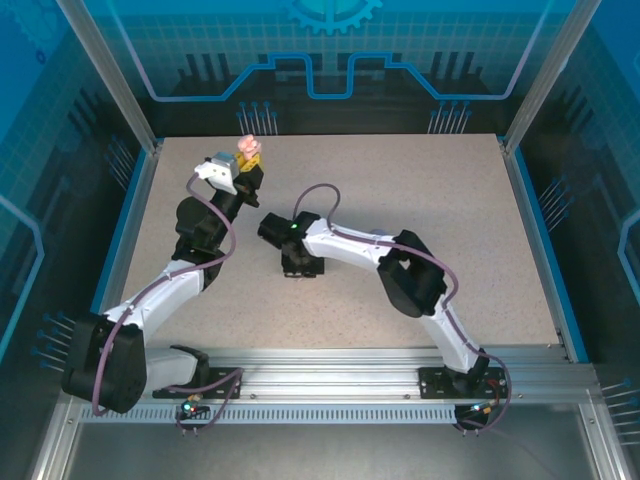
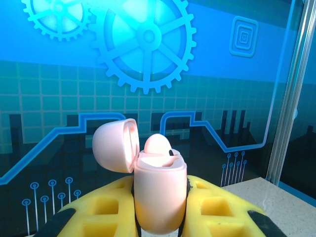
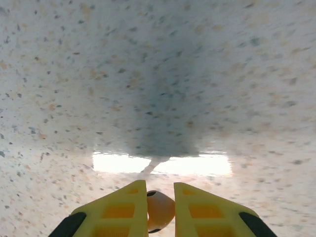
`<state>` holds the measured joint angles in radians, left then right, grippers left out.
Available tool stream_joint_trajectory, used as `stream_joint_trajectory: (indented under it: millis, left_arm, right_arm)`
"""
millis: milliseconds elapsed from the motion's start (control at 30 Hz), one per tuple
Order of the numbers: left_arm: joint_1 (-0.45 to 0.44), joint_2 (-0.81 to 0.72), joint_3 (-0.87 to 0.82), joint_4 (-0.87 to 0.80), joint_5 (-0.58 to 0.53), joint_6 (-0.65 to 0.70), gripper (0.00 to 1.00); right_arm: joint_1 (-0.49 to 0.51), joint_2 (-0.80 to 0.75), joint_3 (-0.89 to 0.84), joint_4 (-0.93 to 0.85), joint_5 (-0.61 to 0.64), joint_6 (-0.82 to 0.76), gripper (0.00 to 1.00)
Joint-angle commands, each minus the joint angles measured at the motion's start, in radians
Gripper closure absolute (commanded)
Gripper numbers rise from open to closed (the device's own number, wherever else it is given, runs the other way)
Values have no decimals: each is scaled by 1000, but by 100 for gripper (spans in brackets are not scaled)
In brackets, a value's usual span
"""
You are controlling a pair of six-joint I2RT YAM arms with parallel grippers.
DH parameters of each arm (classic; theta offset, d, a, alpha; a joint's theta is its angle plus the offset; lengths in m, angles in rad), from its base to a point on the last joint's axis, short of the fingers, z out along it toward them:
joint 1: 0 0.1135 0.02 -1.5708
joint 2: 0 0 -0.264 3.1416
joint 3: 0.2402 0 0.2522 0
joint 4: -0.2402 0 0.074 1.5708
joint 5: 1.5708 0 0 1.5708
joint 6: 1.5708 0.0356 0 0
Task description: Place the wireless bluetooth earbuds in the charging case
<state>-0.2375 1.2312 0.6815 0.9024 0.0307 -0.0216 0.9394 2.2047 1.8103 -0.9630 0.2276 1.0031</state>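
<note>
My left arm (image 1: 190, 245) stretches toward 1 o'clock with the wrist lifted, and the left gripper (image 1: 249, 163) is clamped on the open charging case (image 2: 160, 197). My right arm (image 1: 410, 280) folds inward toward 10 o'clock, with the right gripper (image 1: 299, 268) pointing straight down and pinching a pink earbud (image 3: 159, 210).

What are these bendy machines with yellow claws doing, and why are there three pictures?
Those are a left robot arm and a right robot arm, mounted on a metal rail at the edge of a speckled beige table. One picture is from a camera high above. The other two are from small cameras on each arm's wrist. The left claw holds up a pale pink rounded plastic charging case with its lid flipped open, and what looks like a pink earbud sits inside. The right claw points down at the table and pinches a tiny pale pink earbud.
</note>
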Motion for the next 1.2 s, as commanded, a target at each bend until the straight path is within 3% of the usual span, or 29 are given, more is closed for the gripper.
stream_joint_trajectory:
  millis: [0, 233, 600, 733, 867, 933, 1167]
  left_arm:
    - [9, -26, -13, 13, 19, -7, 100]
    - [9, -26, -15, 12, 22, -11, 100]
    - [7, -10, 0, 7, 34, -17, 100]
    - [7, -6, 0, 6, 37, -19, 100]
    - [7, -2, 3, 6, 40, -22, 100]
    - [7, -2, 2, 7, 41, -25, 100]
    - [7, -5, 0, 7, 47, -20, 100]
  right_arm:
    - [-45, -99, -100, 32, 6, -182, 84]
    - [-116, -113, -196, 36, -72, -440, 85]
    - [-167, 5, -114, -56, -138, -708, 82]
    - [-176, 24, -115, -62, -138, -693, 80]
    - [-176, 13, -116, -72, -128, -642, 58]
    - [-176, -8, -122, -74, -125, -596, 53]
    - [-167, -129, -159, -83, -106, -282, 51]
